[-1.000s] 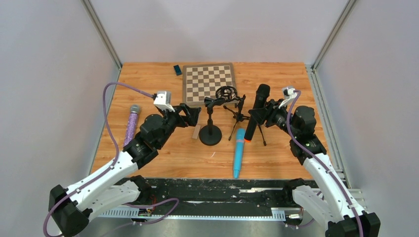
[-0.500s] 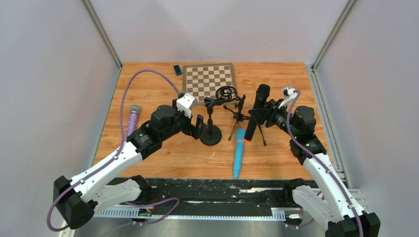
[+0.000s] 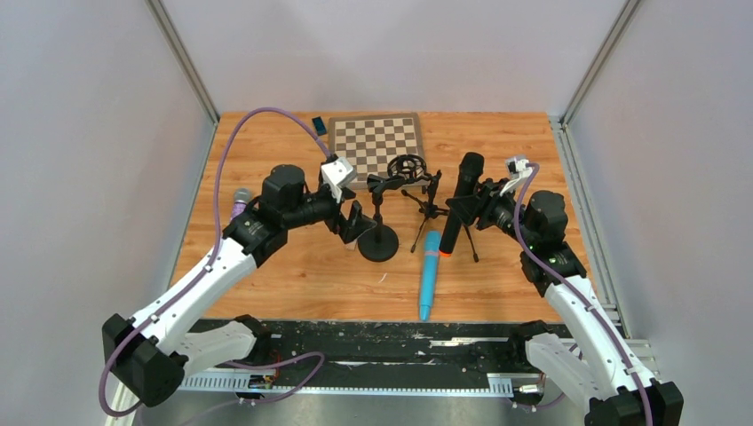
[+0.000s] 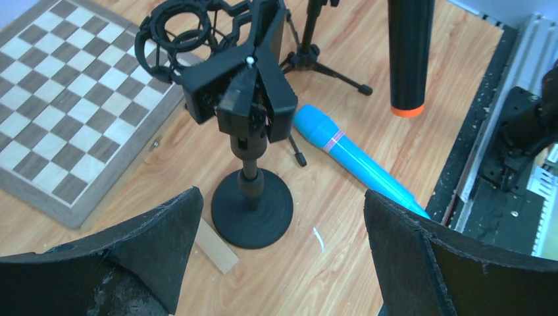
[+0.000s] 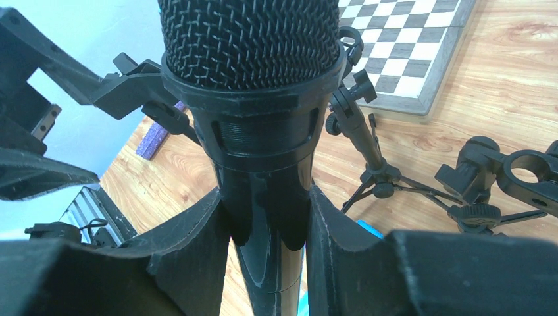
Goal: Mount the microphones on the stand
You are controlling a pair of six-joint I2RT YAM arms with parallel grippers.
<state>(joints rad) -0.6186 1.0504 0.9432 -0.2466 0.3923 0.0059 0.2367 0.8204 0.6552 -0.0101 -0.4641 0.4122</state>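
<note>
1. From above: left gripper spread wide, holding nothing, just beside the round-based stand at mid-table. Right gripper clamped on the black mic, tilted near upright, orange end low, beside a thin-legged tripod. Blue mic flat on the wooden table, between the arms, towards the front edge. Purple mic at the left, mostly hidden behind the left arm; only the silver grille and a little of the body in sight. Chessboard at the back; small dark block beside it, too small to identify.

2. Left wrist: two blunt matte black fingers, cut off by the bottom edge, far apart, with only the stand's disc base and bare wood grain between. Stand upright: slim post, chunky black clamp, ring-shaped shock mount leaning over the chessboard. Pale wood strip just beside the base, one end hidden by a finger. Blue mic smooth and glossy, pale band round it, tail cut off by the other finger. Black mic's lower barrel and orange rim above the table, top out of frame.

3. Right wrist: woven wire grille of the black mic filling the top, cropped by the frame; ridged collar, glossy barrel pinched between two rough black pads, touching both. Lower barrel cut off by the bottom edge. Behind: tripod legs, chessboard corner, slivers of purple and blue mics.
</note>
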